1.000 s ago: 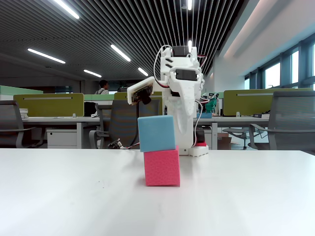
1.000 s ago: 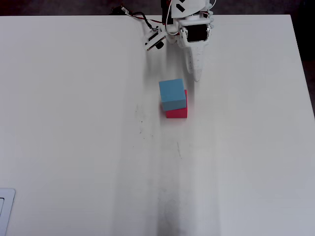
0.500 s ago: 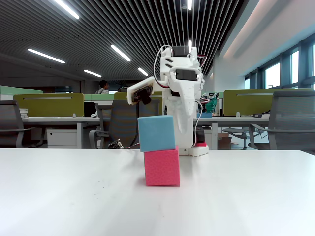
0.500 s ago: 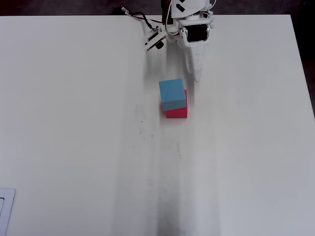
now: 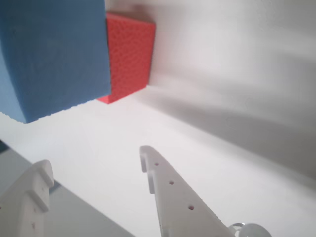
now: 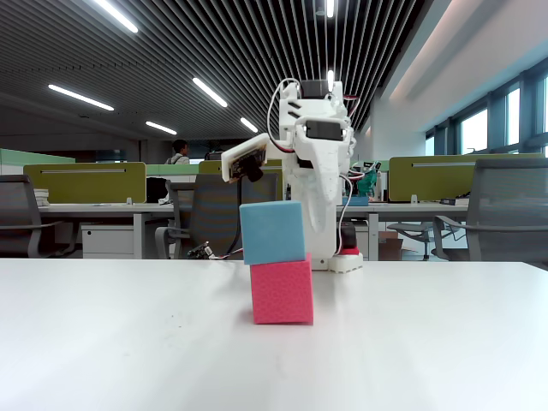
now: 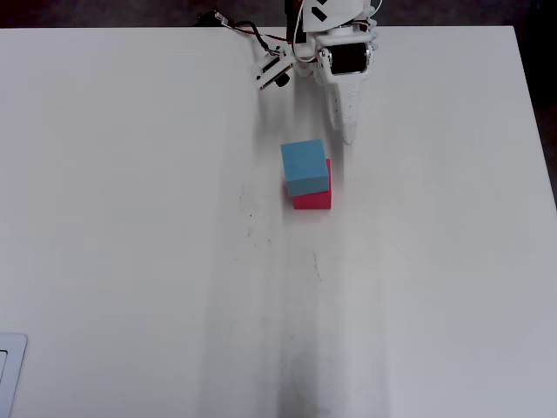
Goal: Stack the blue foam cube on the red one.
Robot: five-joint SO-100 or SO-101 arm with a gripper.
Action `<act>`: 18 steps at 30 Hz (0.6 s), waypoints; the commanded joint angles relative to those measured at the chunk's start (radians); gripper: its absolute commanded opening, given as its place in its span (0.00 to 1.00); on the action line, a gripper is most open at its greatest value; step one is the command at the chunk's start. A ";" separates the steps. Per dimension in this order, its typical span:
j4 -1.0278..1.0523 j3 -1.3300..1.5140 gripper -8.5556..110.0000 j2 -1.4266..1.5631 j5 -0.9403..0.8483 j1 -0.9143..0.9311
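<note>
The blue foam cube (image 6: 272, 231) rests on top of the red one (image 6: 281, 292), set a little to the left of it in the fixed view. The overhead view shows the blue cube (image 7: 305, 165) covering most of the red cube (image 7: 315, 200). In the wrist view the blue cube (image 5: 54, 54) fills the upper left, with the red cube (image 5: 129, 57) beside it. My gripper (image 7: 348, 137) hangs near the arm's base, behind the stack and apart from it. Its fingers are spread in the wrist view, so the gripper (image 5: 96, 160) is open and holds nothing. In the fixed view the gripper (image 6: 318, 244) points down.
The white table (image 7: 130, 218) stretches wide around the stack. Cables (image 7: 235, 26) lie at the far edge beside the arm's base. A pale flat object (image 7: 9, 366) shows at the lower left corner of the overhead view. Office desks and chairs stand behind the table.
</note>
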 commanded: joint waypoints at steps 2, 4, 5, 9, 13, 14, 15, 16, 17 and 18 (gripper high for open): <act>0.002 -0.006 0.27 0.002 0.003 -0.002; 0.002 -0.006 0.27 0.002 0.003 -0.002; 0.002 -0.006 0.27 0.002 0.003 -0.002; 0.002 -0.006 0.27 0.002 0.003 -0.002; 0.002 -0.006 0.27 0.002 0.003 -0.002; 0.002 -0.006 0.27 0.002 0.003 -0.002; 0.002 -0.006 0.27 0.002 0.003 -0.002; 0.002 -0.006 0.27 0.002 0.003 -0.002; 0.002 -0.006 0.27 0.002 0.003 -0.002; 0.002 -0.006 0.27 0.002 0.003 -0.002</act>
